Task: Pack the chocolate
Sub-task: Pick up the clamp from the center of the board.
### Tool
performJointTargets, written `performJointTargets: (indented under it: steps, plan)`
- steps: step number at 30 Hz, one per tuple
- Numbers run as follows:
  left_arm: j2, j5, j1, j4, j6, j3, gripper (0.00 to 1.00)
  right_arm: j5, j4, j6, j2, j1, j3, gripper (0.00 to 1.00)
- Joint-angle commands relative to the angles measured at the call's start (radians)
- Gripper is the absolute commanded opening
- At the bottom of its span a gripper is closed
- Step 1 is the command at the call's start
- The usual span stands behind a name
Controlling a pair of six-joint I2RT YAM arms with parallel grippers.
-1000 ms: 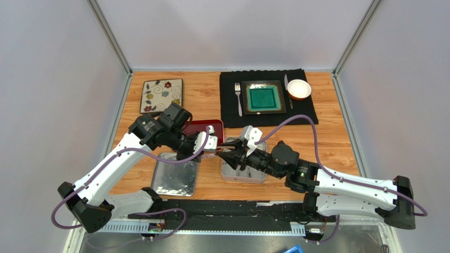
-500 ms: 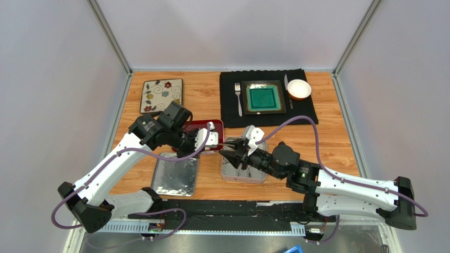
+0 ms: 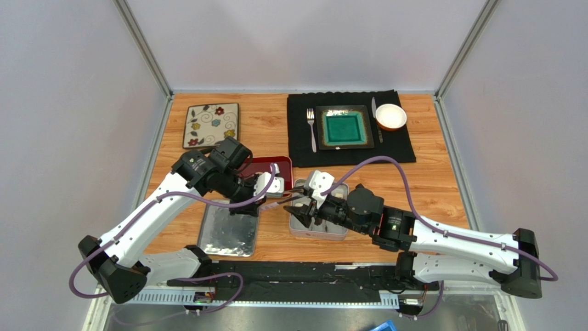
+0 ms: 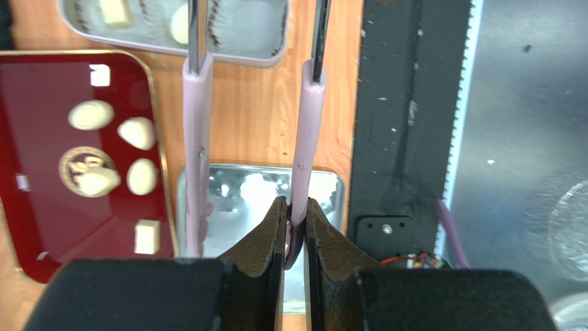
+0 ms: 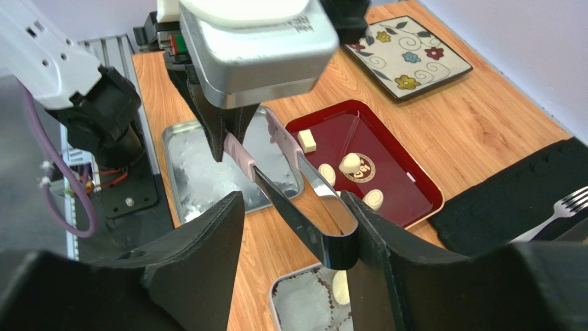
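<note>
chocolate [image 4: 138,132]: smooth cream rounded lumps on a glossy red tray [image 4: 69,221].

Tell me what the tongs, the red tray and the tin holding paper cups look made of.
The tongs: bare polished metal blades, mirror-bright, with matte pink sleeves, likely silicone or plastic.
The red tray: glossy lacquer or plastic; it shows sharp light reflections and a gold rim.
The tin: thin silvery metal, probably tinplate, with a rolled shiny edge.
</note>
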Motion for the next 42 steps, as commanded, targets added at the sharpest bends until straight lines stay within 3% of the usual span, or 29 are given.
performJointTargets:
  steps: [1,10,26,33,42]
  plan:
    - [0.023,0.093,0.017,-0.029,-0.02,0.004,0.0,-0.103,-0.093,-0.096,0.043,0.021,0.074,0.58]
    - [0.014,0.173,0.017,-0.112,0.084,0.003,0.0,-0.235,-0.145,-0.175,0.117,0.02,0.133,0.61]
    - [0.006,0.179,0.017,-0.147,0.113,0.029,0.0,-0.427,-0.09,-0.045,0.157,-0.046,0.153,0.55]
    - [0.002,0.176,0.017,-0.146,0.109,0.033,0.0,-0.432,-0.064,-0.027,0.172,-0.048,0.146,0.53]
    - [0.0,0.176,0.017,-0.13,0.1,0.027,0.0,-0.395,0.102,0.035,0.168,-0.048,0.076,0.51]
